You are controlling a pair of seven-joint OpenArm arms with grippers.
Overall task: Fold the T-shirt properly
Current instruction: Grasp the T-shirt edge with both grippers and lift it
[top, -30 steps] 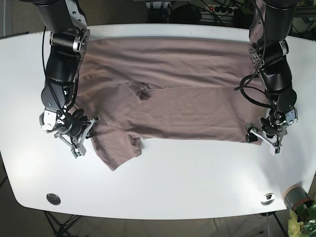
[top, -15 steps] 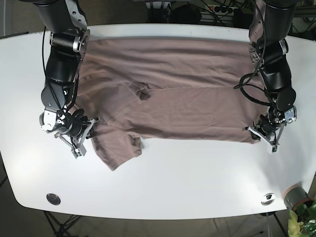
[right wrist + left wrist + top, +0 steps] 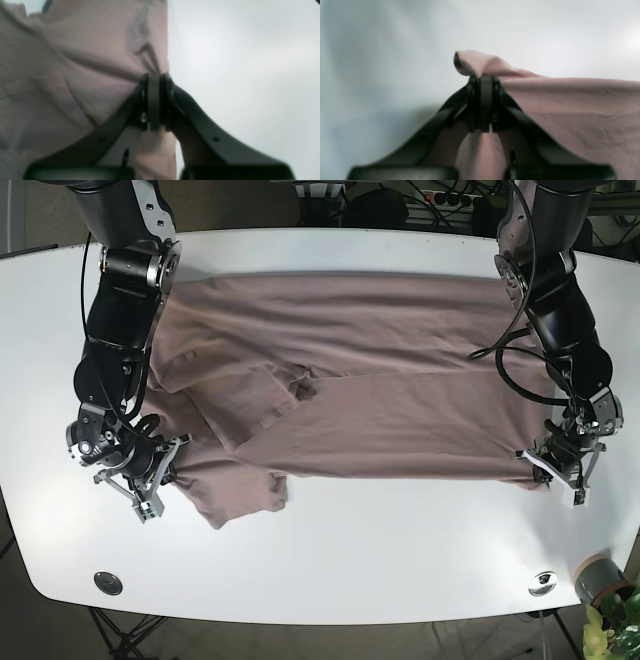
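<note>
Two grippers engaged, one garment, one pot holding a green plant.

T-shirt (image 3: 350, 380): dusty pink, spread lengthwise across white table (image 3: 330, 550), already doubled along its length, seam-like edge running through the middle. Near edge drawn fairly straight between both grips. Sleeve flap lying loose at near corner on base view's left.

Left gripper (image 3: 562, 468): on base view's right, at near hem corner. Left wrist view shows jaws pressed fully together with a small peak of cloth standing up out of the pinch (image 3: 481, 75); fabric running off to that view's right.

Right gripper (image 3: 148, 480): on base view's left, at near edge close to sleeve. Right wrist view shows jaws likewise closed tight on a fold of cloth (image 3: 153, 82), creases radiating from the pinch.

Step in hand, by judgement: both near corners gripped and edge tensioned. Next move likely calls for right gripper letting go and taking a fresh grip while left gripper keeps hold; loose sleeve may drag or bunch.

Other items: grey cup-like pot with green plant (image 3: 606, 590) at table's near corner, contents beyond foliage not discernible.
</note>
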